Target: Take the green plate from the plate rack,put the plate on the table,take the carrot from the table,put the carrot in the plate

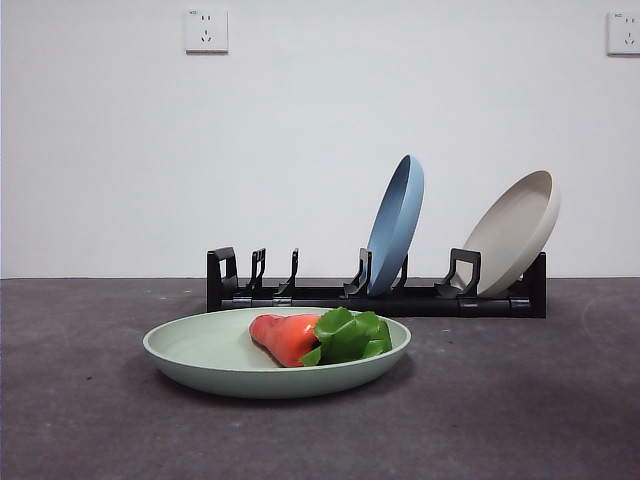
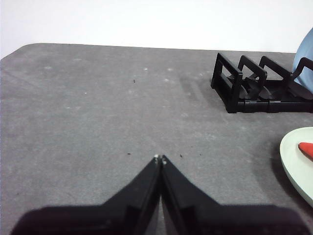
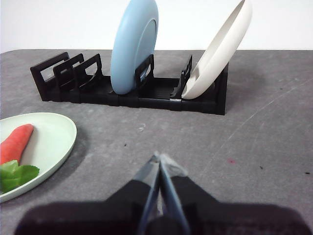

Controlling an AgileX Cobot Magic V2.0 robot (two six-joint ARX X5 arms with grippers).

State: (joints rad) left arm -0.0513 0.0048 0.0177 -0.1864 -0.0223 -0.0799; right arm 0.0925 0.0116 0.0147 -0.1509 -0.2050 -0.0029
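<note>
Your pale sage-green round plate lies flat on the dark grey desk, just before the black slotted plate rack. The stubby orange carrot lies inside it. Left gripper and right gripper have fingers together, holding nothing, above bare desk.

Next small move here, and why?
Probably none beyond keeping both arms parked: the carrot already lies in the green plate on the table, and the left gripper and right gripper are shut, holding nothing.

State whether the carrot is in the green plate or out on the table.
In: the carrot lies inside the green plate, which rests flat on the table.
</note>
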